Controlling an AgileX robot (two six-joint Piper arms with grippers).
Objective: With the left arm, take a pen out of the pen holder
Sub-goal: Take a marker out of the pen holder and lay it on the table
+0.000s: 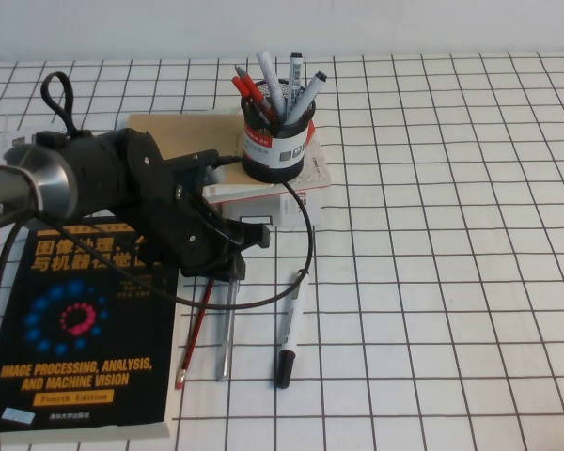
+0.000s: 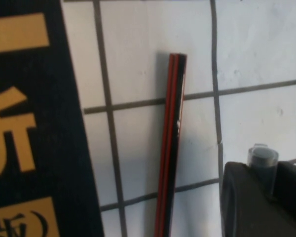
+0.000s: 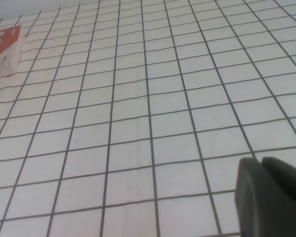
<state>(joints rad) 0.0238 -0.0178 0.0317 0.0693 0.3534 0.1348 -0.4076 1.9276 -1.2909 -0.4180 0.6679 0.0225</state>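
The black mesh pen holder stands on a stack of books at the back, with several pens and markers sticking out of it. My left gripper is low over the table in front of that stack. In the left wrist view the left gripper has its fingers tight around the grey end of a silver pen. That silver pen lies along the table, pointing toward the front edge. My right gripper hovers over bare grid, its fingers pressed together with nothing between them.
A red pencil lies just left of the silver pen, and a black-capped white marker just right of it. A dark textbook lies at the left. The black cable loops by the gripper. A red-and-white box shows far off.
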